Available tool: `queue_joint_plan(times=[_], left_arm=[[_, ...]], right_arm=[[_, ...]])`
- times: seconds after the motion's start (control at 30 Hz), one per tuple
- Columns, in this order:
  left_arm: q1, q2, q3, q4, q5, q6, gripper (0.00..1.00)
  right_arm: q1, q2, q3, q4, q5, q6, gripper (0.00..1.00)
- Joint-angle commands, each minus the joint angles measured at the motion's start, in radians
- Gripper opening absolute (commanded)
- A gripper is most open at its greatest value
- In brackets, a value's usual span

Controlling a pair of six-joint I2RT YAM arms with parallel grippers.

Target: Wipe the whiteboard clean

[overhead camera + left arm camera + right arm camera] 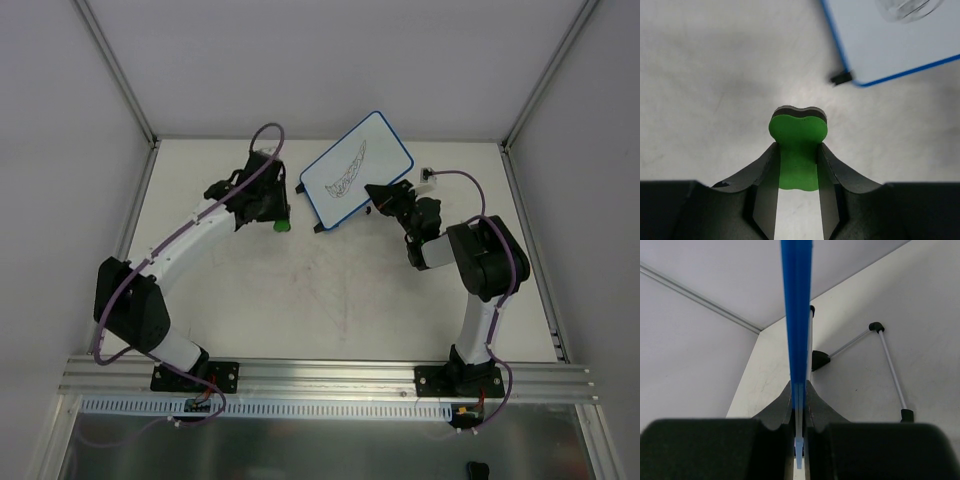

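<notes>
Whiteboard point(357, 170): held tilted by its blue frame point(796, 315) in your closed right fingers point(777, 412), black scribble point(350, 178) uncleared; green eraser point(799, 131), pinched in your left fingers point(757, 172) just left of the board's near corner, should meet the scribble flat against a firm right grip.

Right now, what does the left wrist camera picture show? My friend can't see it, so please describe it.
The left gripper is shut on a green eraser with a dark far edge, over the pale table. At the top right is a corner of the whiteboard, blue-framed, with one small black foot, apart from the eraser.
</notes>
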Motion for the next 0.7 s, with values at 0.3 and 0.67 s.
queue_joint_plan(times=[0.3,0.67], left_arm=[[0.051,0.564,0.815,0.045,0.323,0.028,0.00],[0.053,0.875,1.259,0.148,0.401,-0.090,0.00]], right_arm=[[-0.006,0.042,0.036,0.188,-0.020,-0.021,0.00],[-0.008,0.054,0.049,0.187,-0.046,-0.008,0.00]])
